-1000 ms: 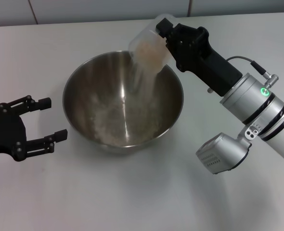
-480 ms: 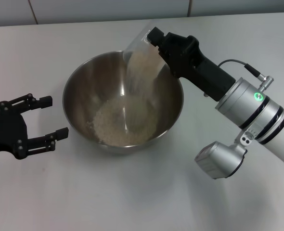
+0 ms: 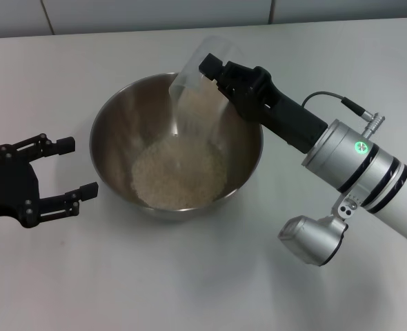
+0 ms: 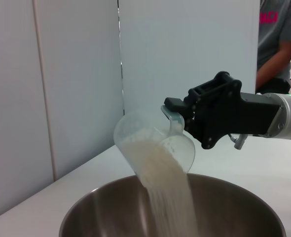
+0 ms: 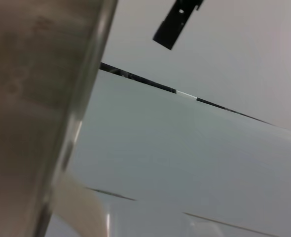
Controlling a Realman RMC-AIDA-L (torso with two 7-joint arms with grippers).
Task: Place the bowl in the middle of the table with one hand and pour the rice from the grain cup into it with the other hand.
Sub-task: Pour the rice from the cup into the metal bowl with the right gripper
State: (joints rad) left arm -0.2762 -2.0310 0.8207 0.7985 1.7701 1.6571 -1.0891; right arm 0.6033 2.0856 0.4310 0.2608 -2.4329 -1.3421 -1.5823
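The steel bowl [image 3: 114,155] stands in the middle of the white table [image 3: 190,276] with a pale heap of rice [image 3: 179,172] in its bottom. My right gripper [image 3: 221,77] is shut on the clear grain cup [image 3: 200,65] and holds it tipped steeply over the bowl's far rim. Rice streams from the cup into the bowl; the left wrist view shows the cup [image 4: 153,148], the falling rice [image 4: 167,192] and the bowl's rim [image 4: 86,207]. My left gripper [image 3: 72,169] is open and empty, above the table just left of the bowl.
A grey-white wall panel [image 3: 155,14] runs along the table's far edge. A person in a grey shirt [image 4: 278,44] stands beyond the table in the left wrist view. The right wrist view shows the bowl's outer wall [image 5: 32,98] very close.
The right gripper has tipped the cup further and moved it slightly left. Most of the rice has left the cup, and the heap in the bowl has grown. The left arm has not moved.
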